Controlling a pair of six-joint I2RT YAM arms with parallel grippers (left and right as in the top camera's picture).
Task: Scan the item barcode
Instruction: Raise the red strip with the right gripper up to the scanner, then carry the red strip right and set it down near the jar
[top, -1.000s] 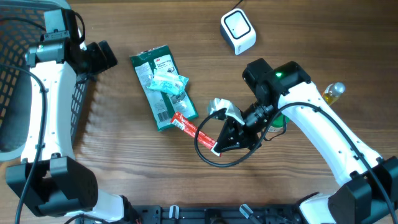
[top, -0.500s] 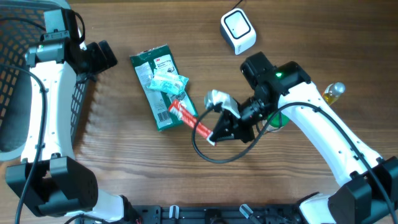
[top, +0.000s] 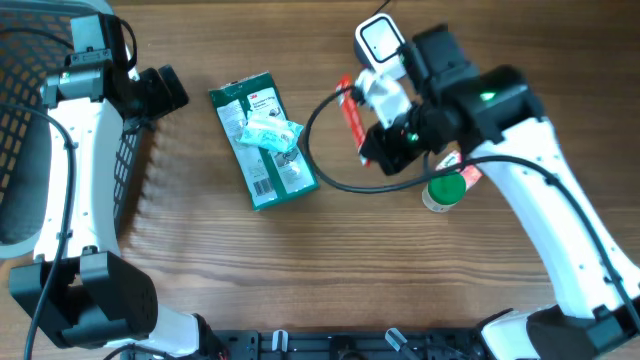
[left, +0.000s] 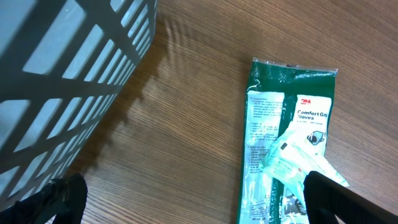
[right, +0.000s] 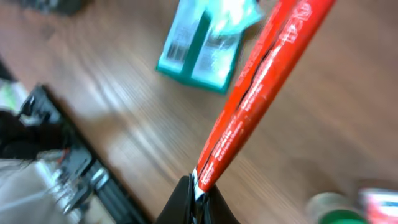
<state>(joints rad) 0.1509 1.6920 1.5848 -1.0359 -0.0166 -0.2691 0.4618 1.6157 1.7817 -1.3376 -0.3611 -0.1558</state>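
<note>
A brown wood-grain tabletop (top: 200, 280) fills the overhead view, with a dark plastic lattice basket (top: 20, 120) at its left edge. Near the middle lies a flat green glove packet (top: 255, 175), and a smaller clear-and-teal sachet (top: 270, 132) rests on top of it. At the far edge sits the white cube-shaped barcode scanner (top: 378, 42), which has a dark-edged square on its top face.

The right gripper (top: 372, 152) is clamped tight on one end of a slim red stick-shaped sachet (top: 350, 110). It holds the sachet off the table, just beside the scanner on its left. In the wrist view the fingers pinch only the very end seam, so the red sachet stands out long and unsupported. A black cable (top: 308, 145) loops out beside the arm, and a small bottle with a green cap (top: 443, 190) stands near the wrist. The left gripper (top: 160, 92) hangs spread wide with nothing in it, beside the basket and well apart from the work.

The step in hand looks like the presentation: the item is picked up and brought alongside the scanner, but it is not yet over the square face. No barcode can be made out on the red sachet in either view.

The next move probably calls for a short carry to bring the sachet above that face. The wrist would then roll until the printed code points at the scanner. With so thin a hold, that turn should be slow, or the sachet may droop or swing.
</note>
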